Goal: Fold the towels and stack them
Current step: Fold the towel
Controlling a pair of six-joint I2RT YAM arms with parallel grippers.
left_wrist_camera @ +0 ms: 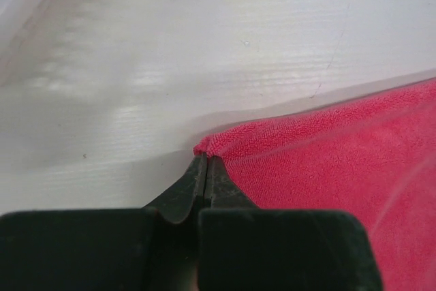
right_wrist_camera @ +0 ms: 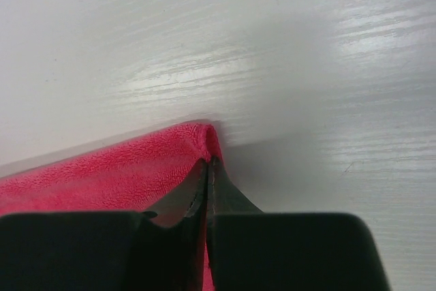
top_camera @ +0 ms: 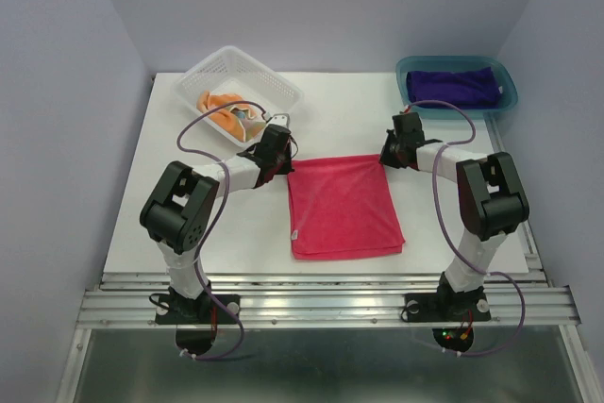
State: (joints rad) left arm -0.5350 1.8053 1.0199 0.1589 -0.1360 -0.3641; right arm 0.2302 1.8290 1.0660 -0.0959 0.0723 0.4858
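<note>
The hot pink towel (top_camera: 342, 205) lies spread in the middle of the white table. My left gripper (top_camera: 283, 165) is shut on its far left corner (left_wrist_camera: 211, 145). My right gripper (top_camera: 385, 158) is shut on its far right corner (right_wrist_camera: 208, 138). Both corners sit pinched just above the tabletop. The purple towel (top_camera: 451, 87) lies folded in the teal tray (top_camera: 507, 101) at the back right. The peach towel (top_camera: 225, 109) lies crumpled in the white mesh basket (top_camera: 278, 87) at the back left.
The basket stands just behind my left gripper. The teal tray stands behind and to the right of my right gripper. Grey walls close in the table on both sides and at the back.
</note>
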